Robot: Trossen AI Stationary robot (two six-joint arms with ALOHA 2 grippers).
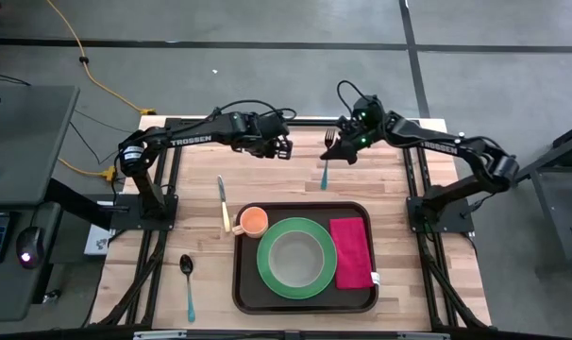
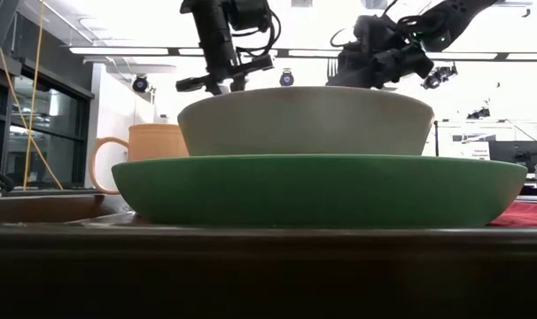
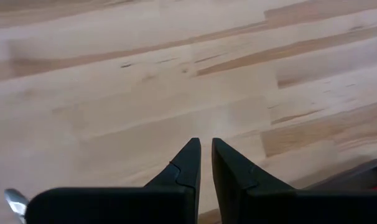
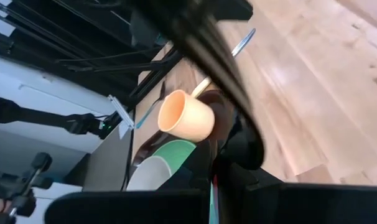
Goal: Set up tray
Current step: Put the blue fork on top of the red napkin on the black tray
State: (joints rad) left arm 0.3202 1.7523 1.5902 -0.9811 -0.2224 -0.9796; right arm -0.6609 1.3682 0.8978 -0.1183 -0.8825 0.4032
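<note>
Tray (image 1: 305, 295) sits at the near-centre of the table (image 1: 428, 283), long axis running left-right, holding an orange cup (image 1: 253, 221), green plate (image 1: 296, 257) with a bowl (image 1: 295, 259), and a red napkin (image 1: 352, 253). "TROSSEN" is printed on both arms. Left gripper (image 1: 284, 147) hovers over bare wood, fingers (image 3: 190, 163) narrow, holding nothing. Right gripper (image 1: 347, 149) is clamped on a fork (image 1: 327, 156) with a teal handle, tines toward the far edge. The high view shows the knife (image 1: 223, 200) and spoon (image 1: 187, 283) left of the tray
</note>
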